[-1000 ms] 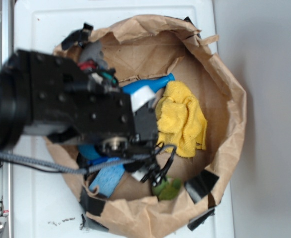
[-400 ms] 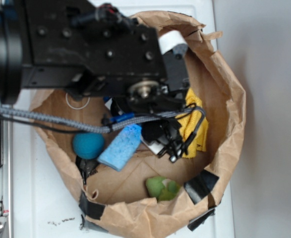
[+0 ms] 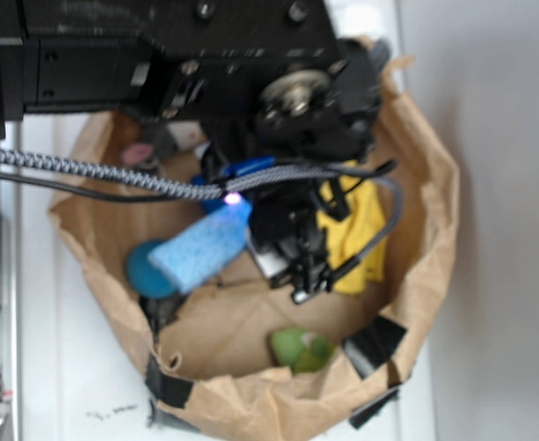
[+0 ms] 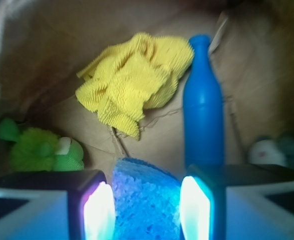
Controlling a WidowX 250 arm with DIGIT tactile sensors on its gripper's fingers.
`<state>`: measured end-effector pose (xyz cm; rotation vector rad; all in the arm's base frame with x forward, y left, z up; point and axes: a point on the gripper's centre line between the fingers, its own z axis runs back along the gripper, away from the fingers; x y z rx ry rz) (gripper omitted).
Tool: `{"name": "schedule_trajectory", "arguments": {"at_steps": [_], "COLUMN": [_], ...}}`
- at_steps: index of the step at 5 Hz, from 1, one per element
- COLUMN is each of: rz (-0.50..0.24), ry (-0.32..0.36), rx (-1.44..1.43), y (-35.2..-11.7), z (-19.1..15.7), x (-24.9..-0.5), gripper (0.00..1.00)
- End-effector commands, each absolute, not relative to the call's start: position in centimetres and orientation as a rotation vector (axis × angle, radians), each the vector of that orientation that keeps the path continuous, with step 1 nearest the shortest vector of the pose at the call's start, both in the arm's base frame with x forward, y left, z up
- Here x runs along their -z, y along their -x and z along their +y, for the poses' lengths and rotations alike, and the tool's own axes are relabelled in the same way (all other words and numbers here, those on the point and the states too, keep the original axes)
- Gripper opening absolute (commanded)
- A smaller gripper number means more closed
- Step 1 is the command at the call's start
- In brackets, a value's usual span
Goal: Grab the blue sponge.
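the claw [image 4: 145, 200] is clamped on the blue sponge [image 3: 198, 251], above the paper bag [image 3: 425, 220].

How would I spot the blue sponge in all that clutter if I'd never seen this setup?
Look inside the brown paper bag, just below the black robot arm. The blue sponge is the pale blue, porous block sitting between the gripper fingers, partly over a round teal ball. Unlike the glossy blue bottle and fluffy yellow cloth, it is matte and speckled.
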<state>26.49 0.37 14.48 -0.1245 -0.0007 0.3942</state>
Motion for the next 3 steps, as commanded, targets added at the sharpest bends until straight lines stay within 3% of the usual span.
{"name": "schedule_trajectory", "arguments": {"at_steps": [1,2,3], "rz": [-0.127,-0.189,-0.188], "ry": [0.033,0.072,0.075], "rx": [-0.42,-0.442,-0.468], "y": [-28.0,-27.3,-26.8], "z": [2.7,2.8,2.7], "x": [-17.5,-17.8,-18.0], "gripper": [0.0,0.0,0.0]}}
